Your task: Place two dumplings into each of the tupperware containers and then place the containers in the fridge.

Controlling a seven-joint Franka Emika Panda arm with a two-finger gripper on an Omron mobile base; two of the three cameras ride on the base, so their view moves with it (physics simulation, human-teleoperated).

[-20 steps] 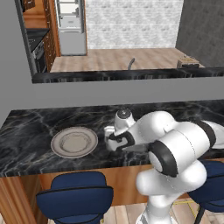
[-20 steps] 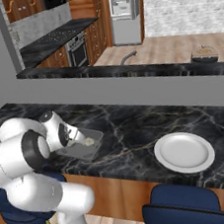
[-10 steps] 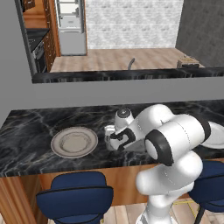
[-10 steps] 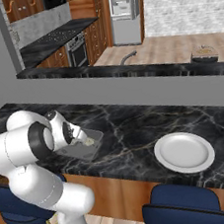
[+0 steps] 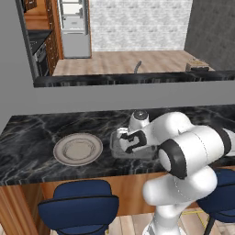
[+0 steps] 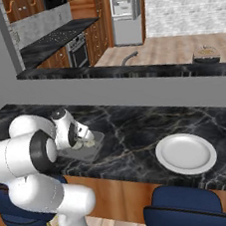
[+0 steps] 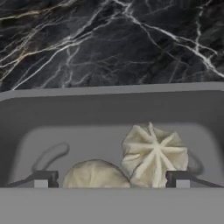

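A grey tupperware container [image 5: 115, 148] [image 6: 93, 150] sits on the black marble counter, and my gripper [image 5: 131, 142] [image 6: 81, 137] hangs low over it. In the hand view two dumplings lie inside its grey wall [image 7: 109, 105]. One is a pleated white dumpling [image 7: 153, 153]; the other, a smooth tan dumpling [image 7: 96, 175], lies beside it. My gripper [image 7: 110, 180] is open, its fingertips standing wide on either side of the pair and gripping nothing. A pale dumpling [image 6: 89, 144] shows beside the hand. The fridge [image 5: 74, 28] [image 6: 125, 9] stands open far back in the kitchen.
A round beige plate [image 5: 78, 149] [image 6: 186, 154] lies bare on the counter beside the container. A raised black ledge [image 5: 114, 97] runs behind the counter. Blue stools [image 5: 78, 207] [image 6: 187, 207] stand below the front edge.
The jaws have spread wider over the container. The hand and arm have shifted slightly; the plate and container stay put.
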